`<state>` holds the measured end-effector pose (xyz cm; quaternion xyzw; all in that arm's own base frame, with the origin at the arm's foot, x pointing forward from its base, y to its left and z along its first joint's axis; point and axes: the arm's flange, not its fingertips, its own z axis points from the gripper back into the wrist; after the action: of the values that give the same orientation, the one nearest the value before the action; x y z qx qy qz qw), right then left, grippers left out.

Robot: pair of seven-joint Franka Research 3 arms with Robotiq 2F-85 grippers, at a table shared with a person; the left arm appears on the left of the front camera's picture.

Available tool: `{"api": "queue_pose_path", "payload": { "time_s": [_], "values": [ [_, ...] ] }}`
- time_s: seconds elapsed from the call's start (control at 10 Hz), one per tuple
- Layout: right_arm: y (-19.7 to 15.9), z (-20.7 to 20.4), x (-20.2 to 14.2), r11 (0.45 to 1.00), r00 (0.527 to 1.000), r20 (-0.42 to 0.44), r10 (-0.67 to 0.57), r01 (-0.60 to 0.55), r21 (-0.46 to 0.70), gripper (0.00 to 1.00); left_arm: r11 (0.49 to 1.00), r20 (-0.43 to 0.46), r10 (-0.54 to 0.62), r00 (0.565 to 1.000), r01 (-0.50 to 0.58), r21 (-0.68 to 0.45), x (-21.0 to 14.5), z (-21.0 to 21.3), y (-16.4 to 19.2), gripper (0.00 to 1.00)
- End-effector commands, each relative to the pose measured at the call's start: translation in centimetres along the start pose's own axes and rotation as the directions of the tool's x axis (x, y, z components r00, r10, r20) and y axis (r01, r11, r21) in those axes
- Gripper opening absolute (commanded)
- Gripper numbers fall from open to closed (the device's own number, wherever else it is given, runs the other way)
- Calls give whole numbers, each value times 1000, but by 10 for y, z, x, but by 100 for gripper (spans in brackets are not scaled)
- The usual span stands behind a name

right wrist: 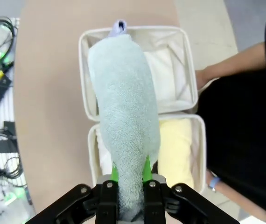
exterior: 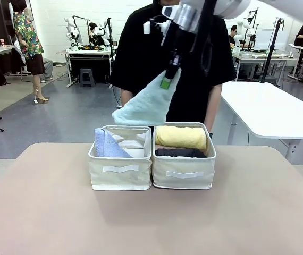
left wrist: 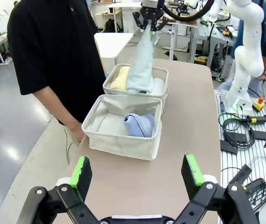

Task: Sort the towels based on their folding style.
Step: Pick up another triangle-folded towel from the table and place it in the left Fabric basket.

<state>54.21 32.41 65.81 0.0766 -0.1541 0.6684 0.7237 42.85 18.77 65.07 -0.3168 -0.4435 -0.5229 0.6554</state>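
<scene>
Above the two beige bins, upper centre of the front view, my right pincer point(exterior: 166, 83) clamps the pale teal towel point(exterior: 143, 104). Lavender-blue wedge point(exterior: 107, 145) sits binned lower left, yellow roll point(exterior: 181, 137) and dark grey roll point(exterior: 180, 152) right. Left pincer point(left wrist: 137, 171) gapes, holding nothing. Nearly sorted, I judge.

towels point(exterior: 146, 103): 5 | bins point(exterior: 120, 172): 2 | person point(exterior: 141, 48): 1

The pale teal terry-cloth towel point(right wrist: 126, 121) looks fuzzy and nubbly; the two beige woven-fabric bins point(exterior: 120, 172) look matt, and the tan surface point(exterior: 151, 223) smooth and matt.
</scene>
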Motion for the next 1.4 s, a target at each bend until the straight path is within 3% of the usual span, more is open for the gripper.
{"api": "queue_pose_path", "payload": {
  "time_s": [0.0,0.2,0.3,0.8,1.1,1.3],
  "values": [
    [-18,7,36,1000,1000,-6,-26,26,4,19,1000,1,1,1000,-1,13,1,0,-2,100],
    [-17,0,42,1000,1000,-5,15,-15,12,19,1000,1,1,1000,-1,13,1,0,-2,100],
    [-5,-9,25,1000,1000,22,-6,6,12,19,1000,1,1,1000,-1,13,1,0,-2,100],
    [-9,-12,28,1000,1000,22,-3,3,16,19,1000,1,1,1000,-1,13,1,0,-2,100],
    [-14,-32,60,997,998,-27,-58,56,-52,19,1000,1,1,1000,-1,13,1,0,-2,100],
    [-22,-48,75,990,995,-11,-101,99,-97,19,1000,1,1,1000,-1,13,1,0,-2,100]
  ]
}}
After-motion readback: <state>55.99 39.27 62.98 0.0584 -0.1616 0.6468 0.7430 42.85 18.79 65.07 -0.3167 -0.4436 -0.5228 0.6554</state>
